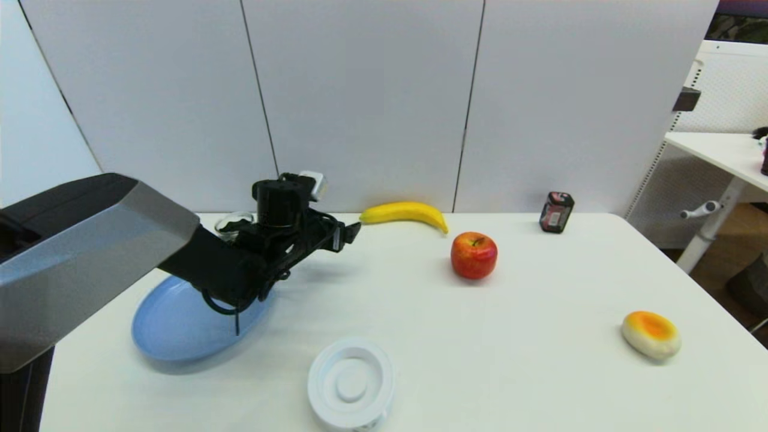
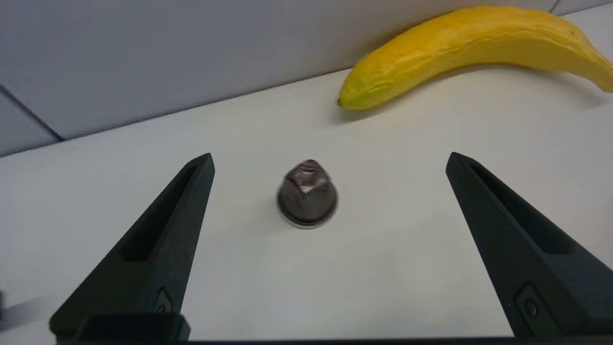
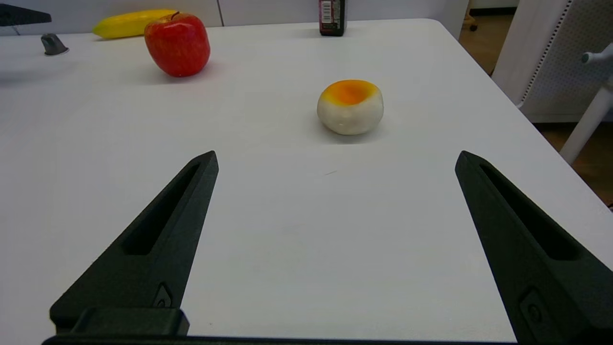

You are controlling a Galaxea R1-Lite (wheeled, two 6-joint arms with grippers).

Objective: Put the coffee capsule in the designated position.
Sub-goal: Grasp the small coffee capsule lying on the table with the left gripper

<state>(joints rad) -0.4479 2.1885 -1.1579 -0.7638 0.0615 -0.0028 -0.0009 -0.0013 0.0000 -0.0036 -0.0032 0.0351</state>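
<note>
The coffee capsule [image 2: 308, 196] is a tiny dark grey-brown cone standing rim-down on the white table, close to the yellow banana's [image 2: 474, 45] blunt end. My left gripper [image 2: 330, 157] is open, its fingers wide on either side of the capsule and touching nothing. In the head view the left gripper [image 1: 351, 231] reaches toward the banana [image 1: 405, 213] at the table's back, and hides the capsule. The right wrist view shows the capsule [image 3: 53, 44] far off. My right gripper [image 3: 335, 155] is open and empty over the near right of the table, out of the head view.
A white round ringed holder [image 1: 351, 384] sits at the front centre. A blue plate [image 1: 174, 327] lies under the left arm, with a glass cup [image 1: 234, 222] behind it. Apple [image 1: 474, 255], dark red-labelled jar [image 1: 556, 212] and an orange-topped bun [image 1: 651, 334] stand to the right.
</note>
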